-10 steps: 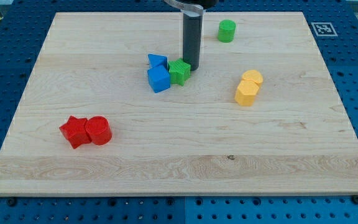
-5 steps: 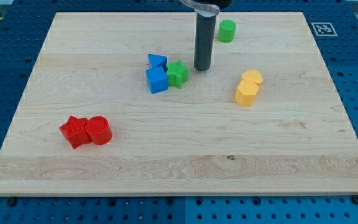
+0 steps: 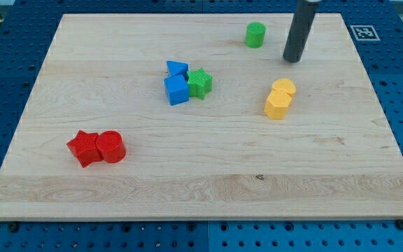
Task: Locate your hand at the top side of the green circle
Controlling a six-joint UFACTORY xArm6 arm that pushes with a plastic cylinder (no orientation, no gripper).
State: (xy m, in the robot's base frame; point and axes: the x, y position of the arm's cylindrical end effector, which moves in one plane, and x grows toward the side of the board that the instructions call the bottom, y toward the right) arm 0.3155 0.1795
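The green circle point(image 3: 255, 34) stands near the view's top edge of the wooden board, right of centre. My tip point(image 3: 292, 59) rests on the board to the right of the green circle and a little below it, apart from it. The dark rod rises from there out of the view's top.
A green star point(image 3: 201, 82) touches a blue cube point(image 3: 177, 90) and a blue triangle point(image 3: 177, 68) near the board's middle. A yellow heart point(image 3: 284, 87) and yellow hexagon point(image 3: 278, 104) sit below my tip. A red star point(image 3: 82, 148) and red cylinder point(image 3: 110, 147) lie at lower left.
My tip has moved from beside the green star up and to the view's right, past the green circle's lower side. No block has moved in the last half second.
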